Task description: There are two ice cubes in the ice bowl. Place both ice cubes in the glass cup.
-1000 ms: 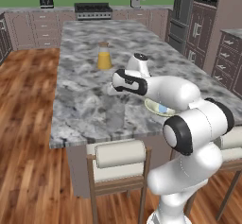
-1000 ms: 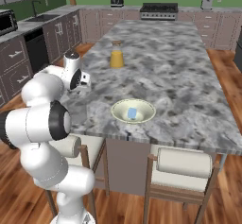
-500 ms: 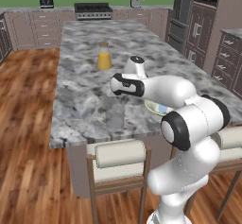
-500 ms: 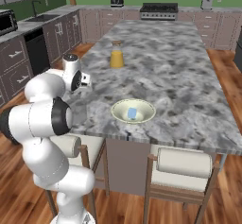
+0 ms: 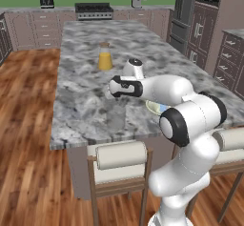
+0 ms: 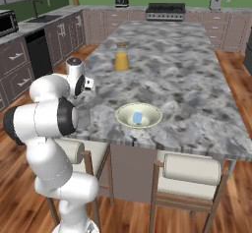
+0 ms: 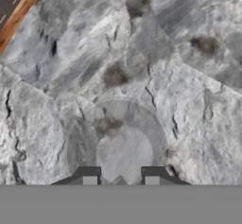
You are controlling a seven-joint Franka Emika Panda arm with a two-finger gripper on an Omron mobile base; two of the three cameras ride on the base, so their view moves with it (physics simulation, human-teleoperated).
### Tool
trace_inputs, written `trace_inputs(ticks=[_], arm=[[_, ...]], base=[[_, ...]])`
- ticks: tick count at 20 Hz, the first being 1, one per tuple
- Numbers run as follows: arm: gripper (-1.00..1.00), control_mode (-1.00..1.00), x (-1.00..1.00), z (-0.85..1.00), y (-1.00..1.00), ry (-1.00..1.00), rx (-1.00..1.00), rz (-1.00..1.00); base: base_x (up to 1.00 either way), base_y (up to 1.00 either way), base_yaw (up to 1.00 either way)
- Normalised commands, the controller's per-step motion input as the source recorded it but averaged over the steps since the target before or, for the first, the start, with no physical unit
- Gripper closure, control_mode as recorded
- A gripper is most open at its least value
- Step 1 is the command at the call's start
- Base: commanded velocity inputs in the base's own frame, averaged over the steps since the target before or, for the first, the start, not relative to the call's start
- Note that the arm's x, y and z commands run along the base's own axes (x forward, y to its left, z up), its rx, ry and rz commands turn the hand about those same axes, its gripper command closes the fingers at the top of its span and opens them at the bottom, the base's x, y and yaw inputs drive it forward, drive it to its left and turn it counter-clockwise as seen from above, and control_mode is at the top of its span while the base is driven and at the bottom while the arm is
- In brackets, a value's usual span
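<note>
Right base view: on the veined grey marble island (image 6: 197, 74), a lidded jar of orange liquid (image 6: 121, 57) stands well behind the shallow cream ice bowl (image 6: 139, 116), which holds one pale-blue ice cube (image 6: 137, 117). Beside the arm, the faint clear glass cup (image 5: 116, 114) sits directly under the gripper (image 7: 120, 176), whose tips are drawn narrow and hold nothing visible.

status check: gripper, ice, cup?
Gripper shut, above the glass cup; no cube held. One ice cube in the ice bowl. Orange jar well clear, nothing blocking.
</note>
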Motion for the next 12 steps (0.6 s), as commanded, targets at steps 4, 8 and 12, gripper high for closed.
trace_inputs(ticks=[4, 8, 12], arm=[[1.0, -1.0, 0.01, -0.17, 0.07, 0.0, 0.0, 0.0], [1.0, -1.0, 0.09, -0.09, 0.0, 0.0, 0.0, 0.0], [1.0, -1.0, 0.19, -0.04, 0.0, 0.0, 0.0, 0.0]], base=[[0.0, 0.0, 0.0], [0.0, 0.0, 0.0], [0.0, 0.0, 0.0]])
